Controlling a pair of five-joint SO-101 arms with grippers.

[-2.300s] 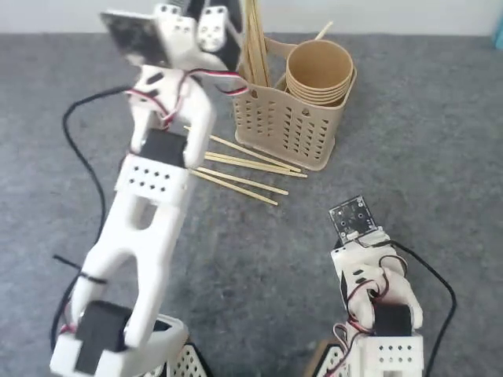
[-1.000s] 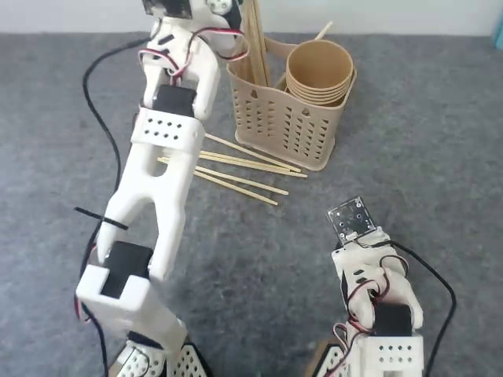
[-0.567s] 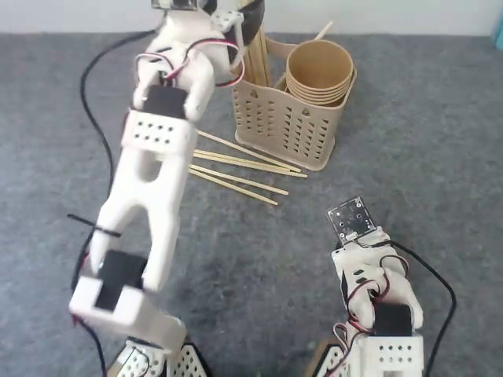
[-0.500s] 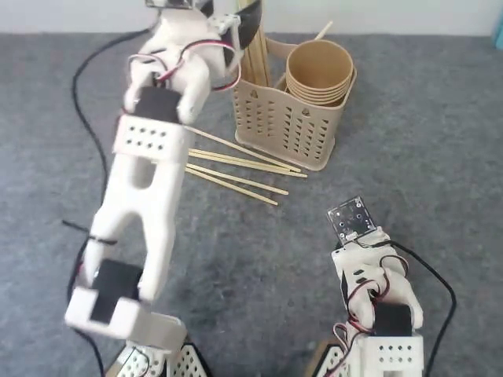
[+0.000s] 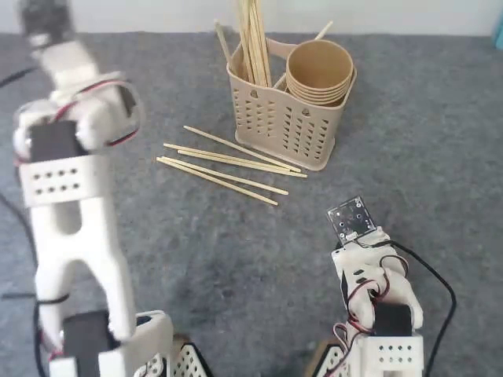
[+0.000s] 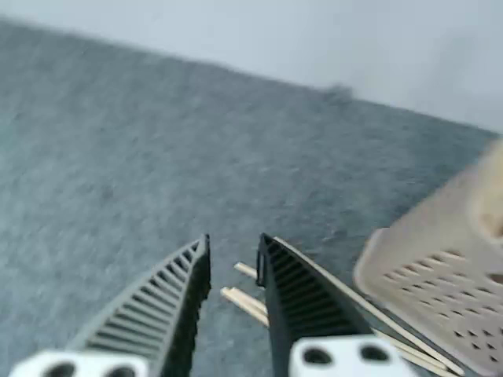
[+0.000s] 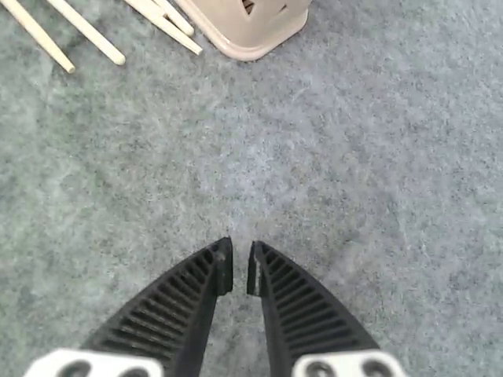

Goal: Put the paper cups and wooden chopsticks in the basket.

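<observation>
The beige slotted basket [image 5: 287, 129] stands at the back middle of the grey mat. A stack of paper cups [image 5: 318, 69] fills its right half and a bundle of wooden chopsticks [image 5: 253, 39] stands upright in its left half. Several loose chopsticks [image 5: 228, 166] lie flat on the mat just left of and before it. My left gripper [image 6: 234, 243] hangs open and empty above the mat, left of the basket [image 6: 440, 290], over the ends of the loose chopsticks [image 6: 244, 302]. My right gripper [image 7: 240, 259] is slightly open and empty, low over bare mat at the front right.
The left arm [image 5: 71, 173] stands tall along the left side of the table. The right arm [image 5: 369, 290] is folded at the front right. Its wrist view catches the basket's corner [image 7: 251, 23] and chopstick ends [image 7: 86, 31]. A pale wall lies behind the mat.
The left arm has swung left, away from the basket. The chopsticks in the left half still stand there. The right arm has not moved.
</observation>
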